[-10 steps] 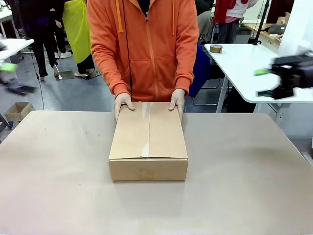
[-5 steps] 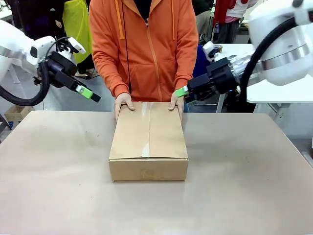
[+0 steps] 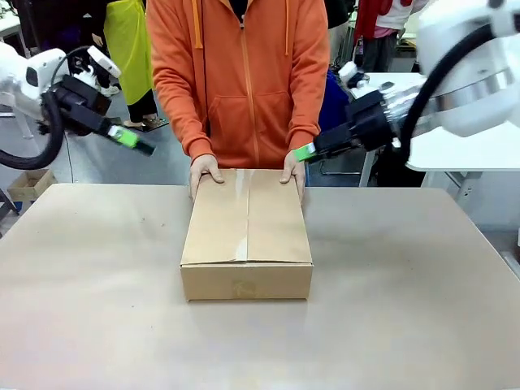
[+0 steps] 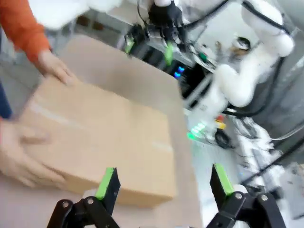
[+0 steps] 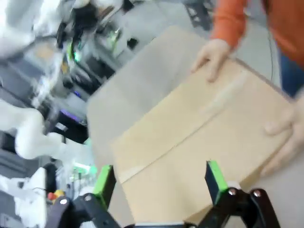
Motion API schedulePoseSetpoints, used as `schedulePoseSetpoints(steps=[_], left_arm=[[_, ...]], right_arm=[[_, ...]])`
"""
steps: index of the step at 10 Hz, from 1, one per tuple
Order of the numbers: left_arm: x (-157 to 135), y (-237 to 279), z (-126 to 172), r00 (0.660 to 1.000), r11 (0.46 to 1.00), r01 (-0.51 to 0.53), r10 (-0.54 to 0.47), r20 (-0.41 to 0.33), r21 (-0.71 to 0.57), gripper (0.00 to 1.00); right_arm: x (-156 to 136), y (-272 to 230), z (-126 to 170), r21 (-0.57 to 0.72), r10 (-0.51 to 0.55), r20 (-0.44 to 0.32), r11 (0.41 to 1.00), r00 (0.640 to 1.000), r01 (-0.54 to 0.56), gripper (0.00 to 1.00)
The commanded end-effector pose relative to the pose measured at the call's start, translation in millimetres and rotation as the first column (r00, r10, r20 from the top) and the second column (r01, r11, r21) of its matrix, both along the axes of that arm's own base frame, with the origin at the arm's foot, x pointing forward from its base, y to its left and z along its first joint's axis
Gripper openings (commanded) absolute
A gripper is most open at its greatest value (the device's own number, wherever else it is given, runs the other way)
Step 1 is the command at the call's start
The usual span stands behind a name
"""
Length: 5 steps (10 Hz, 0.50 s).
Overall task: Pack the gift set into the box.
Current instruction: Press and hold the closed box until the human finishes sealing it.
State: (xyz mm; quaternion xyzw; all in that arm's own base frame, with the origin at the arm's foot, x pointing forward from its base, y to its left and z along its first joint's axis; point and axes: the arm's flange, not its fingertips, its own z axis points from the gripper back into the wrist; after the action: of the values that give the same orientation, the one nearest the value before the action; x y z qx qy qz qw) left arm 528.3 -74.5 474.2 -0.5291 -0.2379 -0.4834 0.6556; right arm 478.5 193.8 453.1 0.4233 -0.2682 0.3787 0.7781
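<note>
Brown cardboard box (image 3: 246, 231) lies shut at the centre of the desk (image 3: 406, 317), with a tape strip (image 3: 241, 213) along its seam. A faint mark on its front face is too blurred to read. A person's hands (image 3: 205, 171) rest on its 12 o'clock edge. The left claw (image 3: 134, 142) at 10 o'clock and the right claw (image 3: 305, 152) at 1 o'clock hang above the desk, each with fingers spread apart.

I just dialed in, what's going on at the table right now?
The box sits on the table with its flaps shut. A person in an orange hoodie holds its far end, one hand at one corner and the other hand at the other. The left gripper hangs open and empty above the table's far left. The right gripper, also open and empty, hovers close by the person's hand at the box's far right corner.
</note>
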Motion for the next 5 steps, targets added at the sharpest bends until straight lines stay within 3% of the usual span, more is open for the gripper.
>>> schedulePoseSetpoints(steps=[1, 2, 3, 4, 5], left_arm=[[3.6, -21.2, -16.0, 0.804, 0.982, 0.062, 0.057, 0.591, -0.179, 1.00], [3.0, -29.1, -30.9, 0.678, 0.984, 0.089, 0.056, 0.733, -0.158, 1.00], [5.2, -38.3, -47.4, 0.628, 0.982, 0.115, 0.046, 0.777, -0.150, 1.00], [5.0, -47.6, -62.0, 0.623, 0.983, 0.140, 0.003, 0.782, -0.116, 1.00], [0.4, -59.8, -71.6, 0.614, 0.981, 0.168, -0.025, 0.789, -0.100, 1.00]], right_arm=[[13.6, 11.1, -29.7, 0.099, 0.167, 0.704, 0.939, 0.690, -0.329, 1.00], [12.3, 18.9, -43.3, 0.127, 0.148, 0.764, 0.920, 0.629, -0.371, 1.00], [13.3, 24.8, -55.4, 0.111, 0.134, 0.779, 0.932, 0.612, -0.346, 1.00], [16.1, 27.8, -64.2, 0.126, 0.145, 0.762, 0.923, 0.631, -0.364, 1.00], [21.7, 32.4, -75.7, 0.162, 0.162, 0.716, 0.908, 0.679, -0.387, 1.00]])
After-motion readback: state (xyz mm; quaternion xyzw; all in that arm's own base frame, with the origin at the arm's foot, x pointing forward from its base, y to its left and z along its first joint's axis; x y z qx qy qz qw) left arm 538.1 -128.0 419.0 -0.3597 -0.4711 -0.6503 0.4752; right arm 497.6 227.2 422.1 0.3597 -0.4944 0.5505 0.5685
